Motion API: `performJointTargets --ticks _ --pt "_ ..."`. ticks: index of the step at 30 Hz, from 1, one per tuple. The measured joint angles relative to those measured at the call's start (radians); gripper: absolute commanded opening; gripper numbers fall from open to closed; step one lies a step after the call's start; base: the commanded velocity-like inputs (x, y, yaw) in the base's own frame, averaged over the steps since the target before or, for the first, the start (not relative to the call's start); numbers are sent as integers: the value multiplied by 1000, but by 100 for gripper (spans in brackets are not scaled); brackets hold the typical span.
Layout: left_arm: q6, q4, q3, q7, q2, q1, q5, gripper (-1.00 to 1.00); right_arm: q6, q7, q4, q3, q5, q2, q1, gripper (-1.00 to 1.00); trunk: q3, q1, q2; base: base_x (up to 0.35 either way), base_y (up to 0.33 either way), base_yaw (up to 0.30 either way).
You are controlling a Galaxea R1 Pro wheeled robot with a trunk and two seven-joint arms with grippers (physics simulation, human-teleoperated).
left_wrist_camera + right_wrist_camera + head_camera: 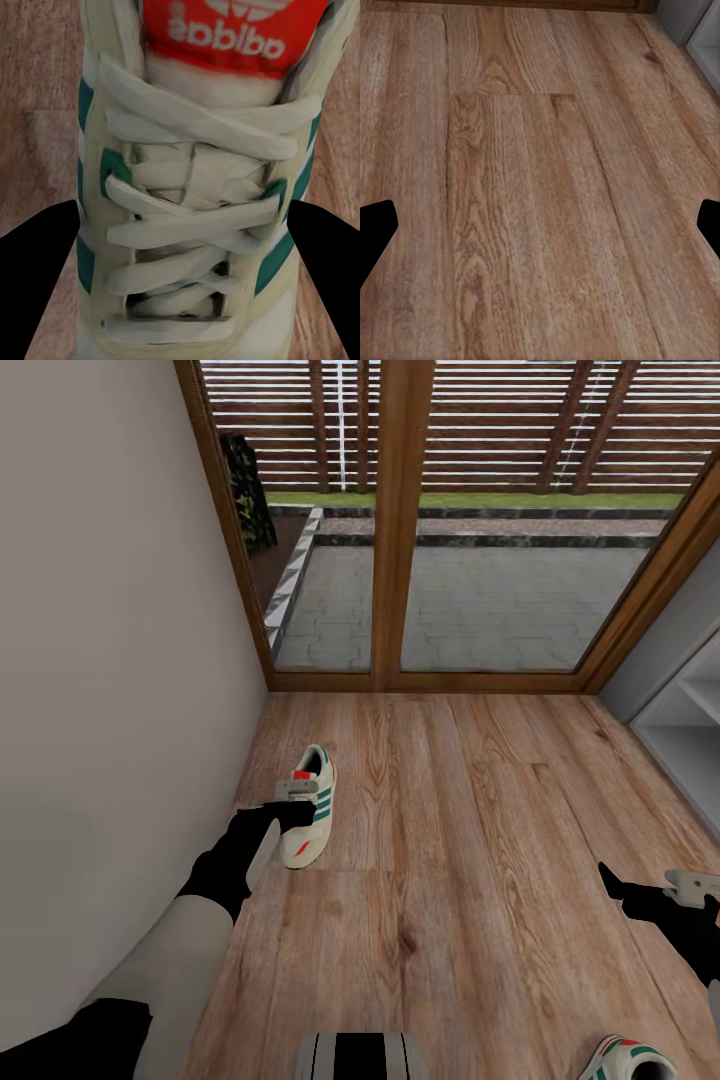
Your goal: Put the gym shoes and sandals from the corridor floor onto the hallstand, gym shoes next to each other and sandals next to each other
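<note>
Cream leather with green side stripes and a red-orange tongue patch: one gym shoe [309, 805] lies on the wooden floor [470, 810], on the left side of the corridor, near the pale wall [110, 660]. Its toe points toward the robot and its heel toward the glass door [400, 520] at the far end. The left gripper [293, 808] is right over this shoe. In the left wrist view, the laces of the shoe [196, 202] are seen from close above, and the two black fingers [34, 277] stand one on each side of the shoe, spread wider than it. The jaws are open and I cannot tell if they touch the sides.

A second gym shoe [630, 1058] is on the floor at the near right, partly cut by the edge of the picture. The right gripper [655, 890] hangs above the floor at the right, well apart from both shoes. In the right wrist view its dark fingertips [375, 229] are far apart with only bare planks [532, 187] between them, so it is released and holds nothing.

At the far right there is the grey-white shoe rack [690, 730] with open shelves.
</note>
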Motion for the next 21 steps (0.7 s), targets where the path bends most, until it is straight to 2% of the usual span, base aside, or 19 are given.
performJointTargets --ticks 21 --pt "0 -1 -1 0 -4 0 -1 -100 0 0 0 0 0 0 0 100 0 0 0 8 0 0"
